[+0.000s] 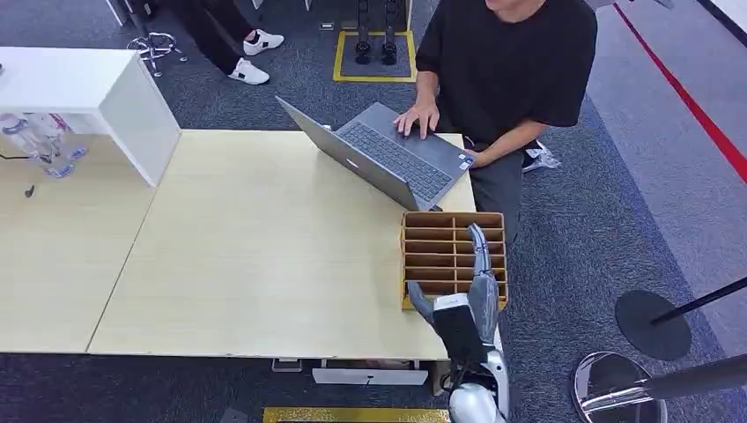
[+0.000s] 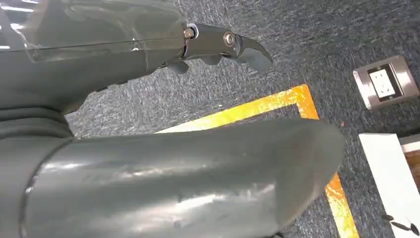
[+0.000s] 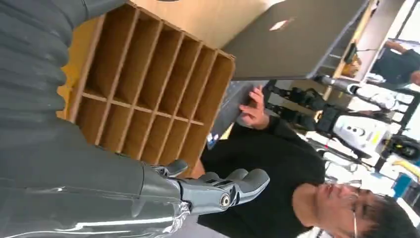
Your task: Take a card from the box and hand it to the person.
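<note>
A brown cardboard box [image 1: 440,238] divided into several slots stands at the table's near right corner. The slots I can see into look bare [image 3: 148,94], and I can make out no card. My right hand [image 1: 478,282] reaches over the box's right side with its fingers [image 3: 223,191] stretched forward and apart, holding nothing. My left hand [image 2: 124,59] hangs over the carpet, fingers extended, with nothing in it. The person [image 1: 511,62] in a black shirt sits behind the table's far right corner, one hand on a laptop [image 1: 388,154].
The open grey laptop lies just beyond the box, its lid [image 3: 292,34] towards me. A white cabinet [image 1: 97,88] and plastic bottles [image 1: 44,141] stand at the far left. Stanchion bases [image 1: 652,324] are on the floor at the right. The pale table [image 1: 247,256] stretches left.
</note>
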Available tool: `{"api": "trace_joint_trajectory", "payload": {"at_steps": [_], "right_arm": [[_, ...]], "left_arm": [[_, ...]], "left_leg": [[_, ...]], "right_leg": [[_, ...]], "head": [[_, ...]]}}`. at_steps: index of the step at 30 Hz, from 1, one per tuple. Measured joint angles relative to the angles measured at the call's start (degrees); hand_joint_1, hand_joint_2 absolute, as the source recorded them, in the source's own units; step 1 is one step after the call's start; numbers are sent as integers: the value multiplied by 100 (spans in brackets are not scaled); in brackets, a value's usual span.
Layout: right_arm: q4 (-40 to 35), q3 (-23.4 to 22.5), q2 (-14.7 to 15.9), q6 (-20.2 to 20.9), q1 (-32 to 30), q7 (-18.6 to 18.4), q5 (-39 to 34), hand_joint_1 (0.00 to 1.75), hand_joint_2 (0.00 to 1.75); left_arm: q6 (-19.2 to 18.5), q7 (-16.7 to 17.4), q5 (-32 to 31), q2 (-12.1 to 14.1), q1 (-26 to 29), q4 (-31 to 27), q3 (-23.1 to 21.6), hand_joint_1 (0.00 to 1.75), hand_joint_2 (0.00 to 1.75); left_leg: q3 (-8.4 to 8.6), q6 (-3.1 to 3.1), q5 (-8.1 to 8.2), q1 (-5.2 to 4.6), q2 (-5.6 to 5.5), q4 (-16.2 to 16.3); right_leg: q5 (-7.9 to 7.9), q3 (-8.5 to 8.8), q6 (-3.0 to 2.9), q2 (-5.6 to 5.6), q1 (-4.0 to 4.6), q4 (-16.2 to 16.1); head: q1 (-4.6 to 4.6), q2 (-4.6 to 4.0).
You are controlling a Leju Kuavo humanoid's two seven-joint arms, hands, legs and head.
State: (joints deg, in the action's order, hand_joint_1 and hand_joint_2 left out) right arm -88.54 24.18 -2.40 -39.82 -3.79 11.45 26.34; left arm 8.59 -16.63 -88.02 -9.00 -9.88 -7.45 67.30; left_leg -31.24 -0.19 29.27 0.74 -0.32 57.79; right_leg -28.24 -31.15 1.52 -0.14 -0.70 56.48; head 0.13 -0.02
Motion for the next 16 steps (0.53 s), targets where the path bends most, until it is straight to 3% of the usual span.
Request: {"api": "trace_joint_trajectory", "payload": {"at_steps": [16], "right_arm": [[168, -673, -479, -20, -358, 372, 345, 0, 175]], "left_arm": [[46, 42, 0, 2, 37, 2, 20, 0, 0]], "left_leg": [[1, 0, 0, 0, 0, 0]], "right_leg": [[0, 0, 0, 1, 0, 0]], "head": [[0, 0]]}}
